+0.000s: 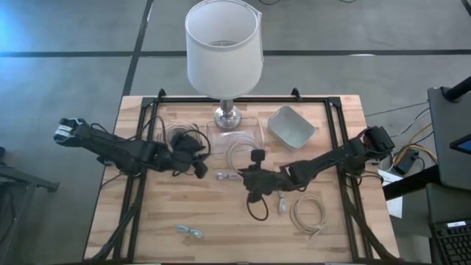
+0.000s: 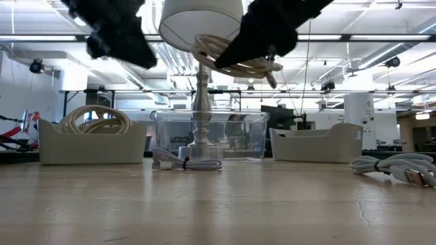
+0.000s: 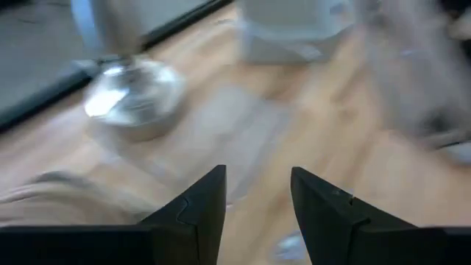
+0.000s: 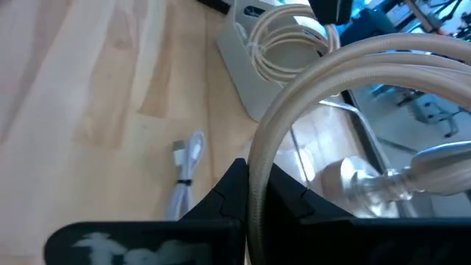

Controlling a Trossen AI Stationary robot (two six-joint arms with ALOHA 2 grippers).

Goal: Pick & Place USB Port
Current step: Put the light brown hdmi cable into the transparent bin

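A coiled beige cable [image 4: 346,81] is being held clear of the bench [image 1: 147,221] by the right hand [image 4: 254,199], whose two dark fingers are being pressed together on one strand of the loop; in the low view the same coil [image 2: 235,58] is being carried high, up beside the lamp shade [image 2: 201,20]. In the high view the right hand [image 1: 255,180] is being kept over the middle of the bench, just in front of a clear container [image 1: 237,134]. The left hand [image 3: 257,202] is being held above the bench with its fingers apart and nothing between them — in the high view it [image 1: 193,163] is sitting left of centre, near a tray holding a coiled beige cable [image 1: 184,140] by the lamp base [image 1: 228,115]. A small bundled white cable [image 1: 225,175] is lying on the wood between the two hands, and the same bundle [image 4: 184,173] is being seen past the right fingers, with its plug end turned up the bench. A grey tray [image 1: 291,126] is standing to the right of the clear container, apart from it. Another beige coil [image 1: 309,215] is lying at the front right, with a small pale connector piece [image 1: 281,205] just beside it, and a short bluish cable [image 1: 190,232] is lying alone at the front left. In the right wrist view a tray holding a pale coil [image 4: 283,51] is being shown farther off — the one by the lamp base.
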